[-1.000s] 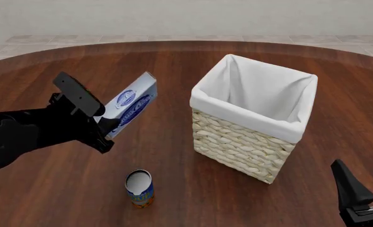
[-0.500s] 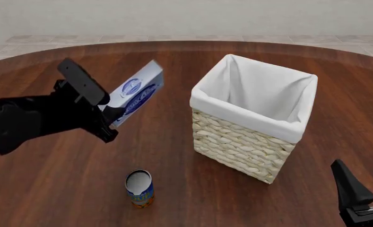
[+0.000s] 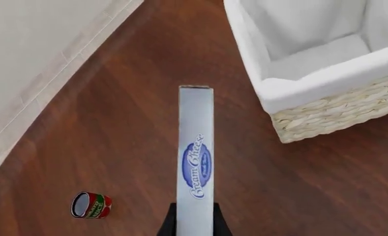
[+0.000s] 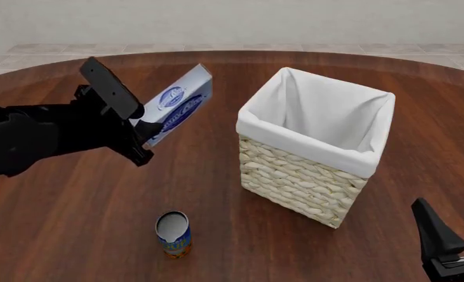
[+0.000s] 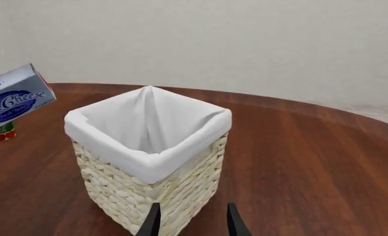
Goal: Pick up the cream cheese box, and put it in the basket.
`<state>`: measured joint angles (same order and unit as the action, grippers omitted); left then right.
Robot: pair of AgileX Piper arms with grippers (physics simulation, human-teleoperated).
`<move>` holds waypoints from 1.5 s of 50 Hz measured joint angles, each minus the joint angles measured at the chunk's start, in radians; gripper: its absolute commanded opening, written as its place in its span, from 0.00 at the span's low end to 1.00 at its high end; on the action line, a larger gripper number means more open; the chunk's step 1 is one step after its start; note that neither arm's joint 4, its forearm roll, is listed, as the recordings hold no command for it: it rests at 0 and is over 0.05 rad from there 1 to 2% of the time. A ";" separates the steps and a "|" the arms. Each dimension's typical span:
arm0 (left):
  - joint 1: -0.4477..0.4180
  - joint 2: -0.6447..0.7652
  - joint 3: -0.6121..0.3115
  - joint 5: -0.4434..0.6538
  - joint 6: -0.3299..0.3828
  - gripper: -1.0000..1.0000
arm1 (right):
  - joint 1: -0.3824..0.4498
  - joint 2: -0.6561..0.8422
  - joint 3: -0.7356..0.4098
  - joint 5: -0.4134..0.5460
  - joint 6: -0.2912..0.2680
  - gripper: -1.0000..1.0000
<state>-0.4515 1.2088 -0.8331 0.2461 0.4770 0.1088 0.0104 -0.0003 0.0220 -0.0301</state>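
My left gripper (image 4: 143, 139) is shut on the cream cheese box (image 4: 179, 104), a pale carton with blue oval logos, and holds it tilted in the air left of the basket (image 4: 294, 182). The box also shows in the left wrist view (image 3: 195, 162) between the fingers, and in the right wrist view (image 5: 13, 101). The basket is cream wicker with a white liner and stands upright, seen too in the left wrist view (image 3: 331, 113) and the right wrist view (image 5: 134, 191). My right gripper (image 4: 455, 235) is open and empty at the front right, near the table.
A blue-orange can with a white top (image 4: 173, 234) stands on the table in front of the left arm. A small red can (image 3: 91, 205) stands upright on the table; it shows partly behind the box in the right wrist view (image 5: 5, 132).
My left gripper has lifted the cream cheese box higher and carried it a little to the right, toward the basket. The right arm has not moved.
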 measured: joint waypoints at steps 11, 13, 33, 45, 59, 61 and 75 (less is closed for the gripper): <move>-0.008 0.016 -0.035 0.013 0.018 0.00 | 0.000 0.000 0.000 0.001 0.002 1.00; -0.010 0.019 -0.041 0.016 0.021 0.00 | 0.000 -0.001 0.000 0.001 0.002 1.00; -0.030 0.049 -0.106 0.035 0.046 0.00 | -0.001 -0.005 0.000 0.004 0.006 1.00; -0.043 0.069 -0.141 0.040 0.058 0.00 | 0.001 -0.004 0.000 0.003 0.008 1.00; -0.060 0.091 -0.178 0.043 0.071 0.00 | 0.003 0.000 0.000 0.000 0.008 1.00; -0.063 0.095 -0.183 0.043 0.073 0.00 | 0.003 0.000 0.000 -0.001 0.008 1.00; -0.091 0.127 -0.225 0.039 0.079 0.00 | 0.003 0.003 0.000 -0.004 0.009 1.00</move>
<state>-0.5429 1.3358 -1.0577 0.2856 0.5561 0.1118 0.0135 -0.0004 0.0180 -0.0207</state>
